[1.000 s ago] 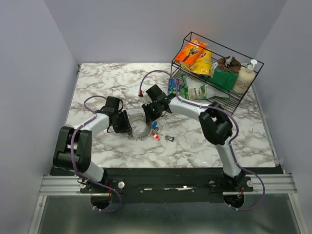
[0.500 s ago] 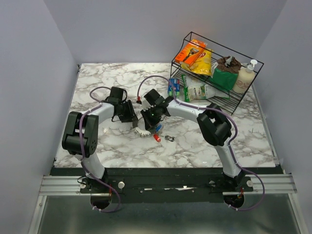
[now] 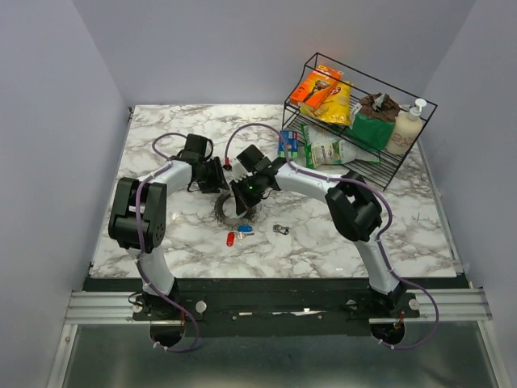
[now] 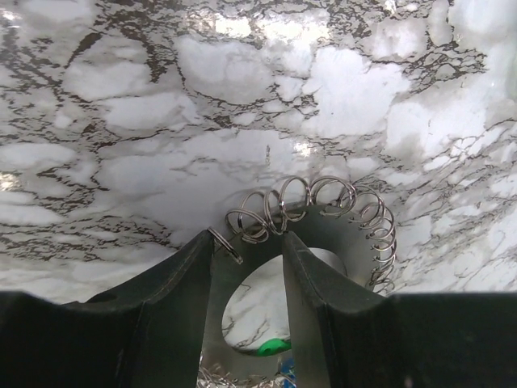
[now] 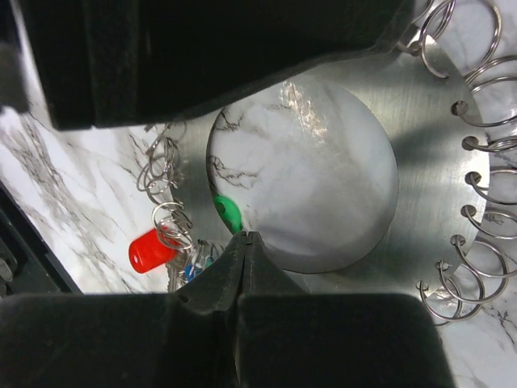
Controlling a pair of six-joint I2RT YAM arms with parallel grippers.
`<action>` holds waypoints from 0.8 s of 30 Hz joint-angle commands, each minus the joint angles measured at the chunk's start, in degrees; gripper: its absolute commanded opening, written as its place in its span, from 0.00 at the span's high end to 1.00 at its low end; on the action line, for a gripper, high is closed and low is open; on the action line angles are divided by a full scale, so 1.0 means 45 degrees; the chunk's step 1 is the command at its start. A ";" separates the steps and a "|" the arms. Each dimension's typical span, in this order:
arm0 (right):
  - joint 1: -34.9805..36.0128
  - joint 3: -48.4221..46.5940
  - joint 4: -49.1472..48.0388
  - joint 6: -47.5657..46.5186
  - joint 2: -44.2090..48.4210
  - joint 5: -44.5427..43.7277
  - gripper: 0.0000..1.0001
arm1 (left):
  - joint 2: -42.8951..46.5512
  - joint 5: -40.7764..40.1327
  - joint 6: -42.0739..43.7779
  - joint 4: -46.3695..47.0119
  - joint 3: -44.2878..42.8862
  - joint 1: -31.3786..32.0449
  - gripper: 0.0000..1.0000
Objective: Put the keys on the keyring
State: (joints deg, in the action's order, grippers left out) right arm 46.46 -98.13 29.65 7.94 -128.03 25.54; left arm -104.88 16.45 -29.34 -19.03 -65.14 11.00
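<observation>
The keyring (image 3: 230, 212) is a flat silver ring plate with many small wire loops round its rim, lying mid-table. My left gripper (image 3: 216, 179) is open; in the left wrist view its tips (image 4: 249, 236) stand over the plate's (image 4: 246, 263) outer rim, one on each side. My right gripper (image 3: 242, 198) is shut; its tips (image 5: 246, 236) sit at the inner rim of the plate (image 5: 428, 162), beside a green key head (image 5: 228, 214). I cannot tell if anything is pinched. A red key head (image 3: 230, 238) and a blue one (image 3: 245, 229) lie at the ring's near side.
A small loose silver key piece (image 3: 280, 229) lies right of the keyring. A black wire rack (image 3: 359, 121) with packets and a bottle stands at the back right. A blue-green packet (image 3: 288, 144) stands by its left end.
The left gripper swung from the keyring's left side to behind it. The keyring shifted slightly back and left, and the red and blue keys moved left with it. The right gripper followed.
</observation>
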 commanded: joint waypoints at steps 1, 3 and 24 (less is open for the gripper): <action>0.0145 -0.0440 -0.0064 0.0246 0.0207 -0.0284 0.93 | 0.1566 -0.1271 0.0641 -0.0674 0.0081 0.0015 0.51; 0.0126 -0.0401 -0.0123 0.0266 0.0480 -0.0402 0.91 | 0.2347 -0.1583 0.0681 -0.0849 0.0413 0.0015 0.50; 0.0087 0.2722 -0.0866 0.0324 0.3196 -0.1808 0.59 | 0.5982 -0.0491 0.0740 -0.1377 0.3948 0.0288 0.50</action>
State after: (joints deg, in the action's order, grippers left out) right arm 46.46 -88.71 26.65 9.45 -116.22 19.94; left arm -79.72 11.88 -26.94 -24.58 -48.71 11.14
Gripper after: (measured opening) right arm 0.411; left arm 0.502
